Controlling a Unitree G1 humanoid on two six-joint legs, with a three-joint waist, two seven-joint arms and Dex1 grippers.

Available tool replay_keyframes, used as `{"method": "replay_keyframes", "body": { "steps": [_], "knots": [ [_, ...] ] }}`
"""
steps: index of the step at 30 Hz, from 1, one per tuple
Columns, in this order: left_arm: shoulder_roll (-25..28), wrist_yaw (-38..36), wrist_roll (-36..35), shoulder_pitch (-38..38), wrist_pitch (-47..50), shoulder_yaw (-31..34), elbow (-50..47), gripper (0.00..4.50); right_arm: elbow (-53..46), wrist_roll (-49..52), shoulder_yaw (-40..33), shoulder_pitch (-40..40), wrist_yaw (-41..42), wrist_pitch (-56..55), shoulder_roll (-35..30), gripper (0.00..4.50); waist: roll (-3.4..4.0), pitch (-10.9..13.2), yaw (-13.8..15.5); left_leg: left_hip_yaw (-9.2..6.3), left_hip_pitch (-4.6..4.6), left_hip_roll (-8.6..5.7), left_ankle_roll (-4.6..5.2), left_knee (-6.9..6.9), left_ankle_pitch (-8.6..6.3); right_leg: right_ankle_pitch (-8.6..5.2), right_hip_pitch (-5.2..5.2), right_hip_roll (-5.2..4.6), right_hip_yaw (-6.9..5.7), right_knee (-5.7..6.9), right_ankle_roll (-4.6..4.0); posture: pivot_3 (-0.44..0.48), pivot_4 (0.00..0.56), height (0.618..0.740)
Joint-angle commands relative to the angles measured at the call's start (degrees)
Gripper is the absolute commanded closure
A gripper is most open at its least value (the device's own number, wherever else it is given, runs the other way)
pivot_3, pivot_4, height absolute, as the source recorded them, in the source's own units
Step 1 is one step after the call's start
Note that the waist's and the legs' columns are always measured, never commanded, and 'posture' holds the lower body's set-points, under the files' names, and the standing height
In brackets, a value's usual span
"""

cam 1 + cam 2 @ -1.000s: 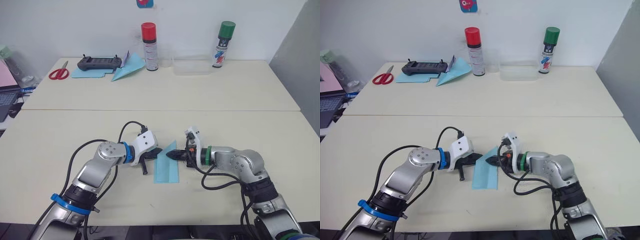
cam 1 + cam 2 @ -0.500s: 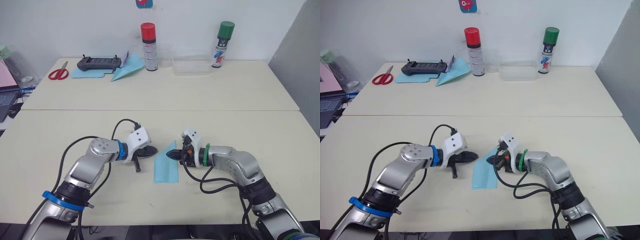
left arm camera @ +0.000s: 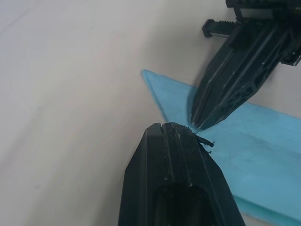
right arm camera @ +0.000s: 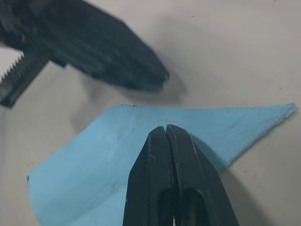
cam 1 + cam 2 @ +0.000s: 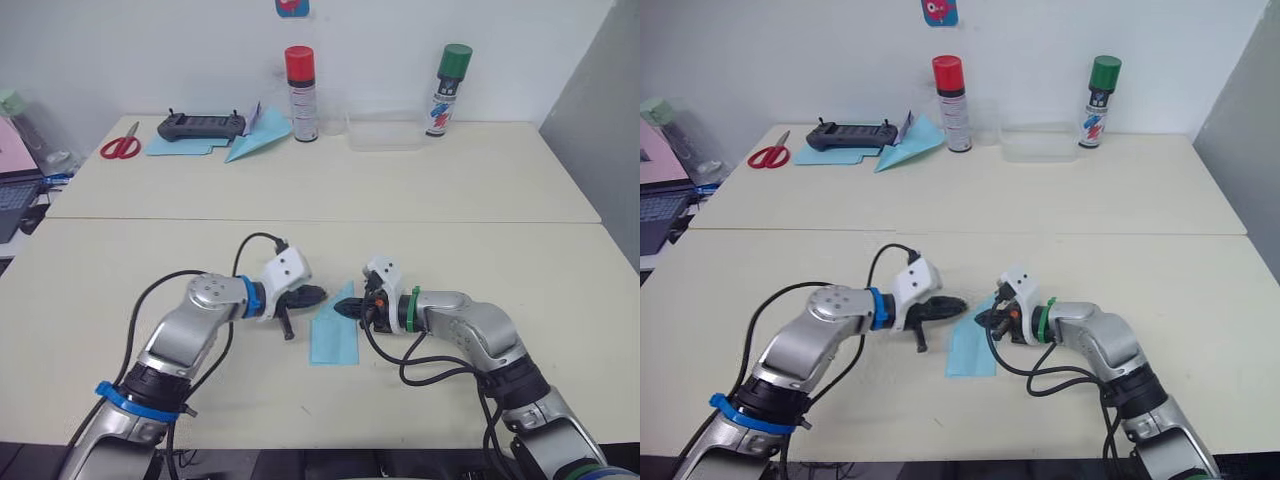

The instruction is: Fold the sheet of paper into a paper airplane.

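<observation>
The sheet of paper [image 5: 333, 340] lies flat on the near table as a light-blue wedge, its point facing away from me. My right gripper [image 5: 340, 309] comes in from the right, shut, with its tip resting on the paper's upper part [image 4: 117, 155]. My left gripper [image 5: 320, 294] reaches in from the left, shut, its tip at the paper's left edge close to the point [image 3: 263, 155]. The two tips sit a short gap apart. Whether the right tip pinches a layer or only presses on it is unclear.
On the far table stand a red-capped spray can [image 5: 298, 80], a green-capped can [image 5: 444, 90] and a clear plastic box [image 5: 383, 132]. At the far left lie a black controller [image 5: 200, 125], red scissors [image 5: 120, 147], another paper dart [image 5: 255, 138] and a flat blue sheet [image 5: 175, 147].
My left gripper drew back left from the paper, then returned right to its edge. The right gripper slid slightly left on the paper and has stayed there. The paper has kept its place.
</observation>
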Motion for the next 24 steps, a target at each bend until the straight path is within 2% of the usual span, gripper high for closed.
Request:
{"method": "replay_keyframes", "body": {
  "steps": [1,8,18,24],
  "knots": [
    [0.5,0.0,0.9,1.2,-1.3,-1.1,-1.4,4.5,1.5,-1.7,-0.7,0.6,-0.5,0.2,-0.7,4.47,0.0,0.0,0.0,-0.01,0.0,0.0,0.0,0.0,0.0,0.0,0.0,0.0,-0.01,0.0,0.0,0.0,0.15,0.74],
    [0.7,0.5,4.5,2.6,-5.7,-3.3,3.4,4.5,2.0,-7.5,2.6,1.5,2.1,-9.6,-3.7,4.47,0.0,0.0,0.2,0.01,0.02,-0.04,0.0,0.03,0.0,0.01,0.04,-0.03,0.0,-0.03,0.01,0.0,0.15,0.74],
    [1.2,-0.3,6.0,4.0,-8.7,-4.5,5.3,4.5,8.0,-12.2,-2.0,2.4,-5.7,-15.2,-0.8,4.47,0.0,-0.1,0.2,0.03,0.6,-0.03,0.0,0.02,0.0,0.01,0.57,-0.03,0.03,-0.06,-0.02,0.0,0.15,0.74],
    [0.9,-0.3,6.3,3.5,-9.4,-4.6,6.4,4.5,9.1,-14.6,-0.9,3.1,-6.3,-16.9,-1.7,4.47,0.01,-0.2,0.2,0.04,0.85,-0.03,0.0,0.01,0.0,0.0,0.82,-0.04,0.05,-0.1,-0.03,0.0,0.15,0.74]
  ]
}}
